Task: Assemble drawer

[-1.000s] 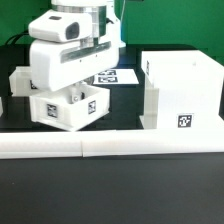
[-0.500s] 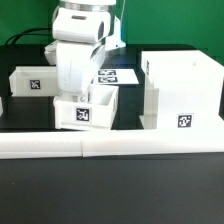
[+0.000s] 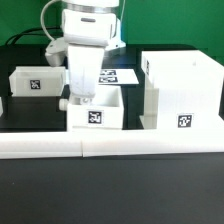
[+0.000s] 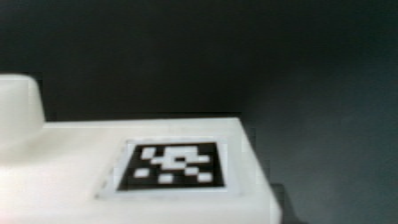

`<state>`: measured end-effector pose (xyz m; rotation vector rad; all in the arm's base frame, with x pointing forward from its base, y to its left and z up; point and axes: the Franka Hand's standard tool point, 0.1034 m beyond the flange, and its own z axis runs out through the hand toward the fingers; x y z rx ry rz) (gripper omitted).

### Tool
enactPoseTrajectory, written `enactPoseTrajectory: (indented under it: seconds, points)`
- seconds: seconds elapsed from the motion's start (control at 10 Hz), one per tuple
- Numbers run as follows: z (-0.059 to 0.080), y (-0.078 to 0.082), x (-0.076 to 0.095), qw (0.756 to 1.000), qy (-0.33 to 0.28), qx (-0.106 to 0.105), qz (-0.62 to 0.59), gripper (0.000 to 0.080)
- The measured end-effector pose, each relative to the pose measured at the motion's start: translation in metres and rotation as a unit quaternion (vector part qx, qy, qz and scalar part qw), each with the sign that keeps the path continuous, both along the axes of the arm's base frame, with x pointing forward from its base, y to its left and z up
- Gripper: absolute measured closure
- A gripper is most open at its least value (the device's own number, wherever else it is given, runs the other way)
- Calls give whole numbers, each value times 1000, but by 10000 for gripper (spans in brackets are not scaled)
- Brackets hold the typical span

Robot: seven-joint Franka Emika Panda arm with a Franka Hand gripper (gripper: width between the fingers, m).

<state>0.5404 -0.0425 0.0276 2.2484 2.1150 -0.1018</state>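
Note:
The drawer's tall white casing (image 3: pixel 180 90) stands at the exterior view's right, a tag on its front. My gripper (image 3: pixel 84 97) reaches down into one small tray (image 3: pixel 96 112) and is shut on its wall. That tray sits level, just left of the casing, with its tag facing front and its knob (image 3: pixel 63 101) on its left side. The wrist view shows the same tray's tagged face (image 4: pixel 178 165) and its knob (image 4: pixel 15 110) against the dark table; my fingertips are not clear there. The second tray (image 3: pixel 35 82) rests at the back left.
A long low white L-shaped bar (image 3: pixel 110 146) runs along the front of the table. The marker board (image 3: pixel 118 75) lies behind the gripper. A small white piece (image 3: pixel 2 105) shows at the left edge.
My gripper has turned and moved toward the exterior view's right with the tray in it. The tray went from tilted and skewed to level and square, closer to the casing.

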Motion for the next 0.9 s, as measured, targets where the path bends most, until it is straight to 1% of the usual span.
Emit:
enactPoseTrajectory:
  seconds: [0.2, 0.3, 0.5, 0.6, 0.7, 0.8, 0.9]
  points:
    - [-1, -3, -1, 1000, -1, 0, -3, 757]
    - [-2, 1, -1, 1000, -8, 1, -9, 757]
    - [-3, 14, 1, 1000, -12, 5, -16, 757]
    - [-4, 11, 1, 999, -27, 6, -17, 757]
    - [-5, 11, 0, 1000, -25, 6, -18, 757]
    - [-5, 13, 0, 1000, -25, 6, -16, 757]
    - [-7, 22, 0, 1000, -25, 9, -9, 757]
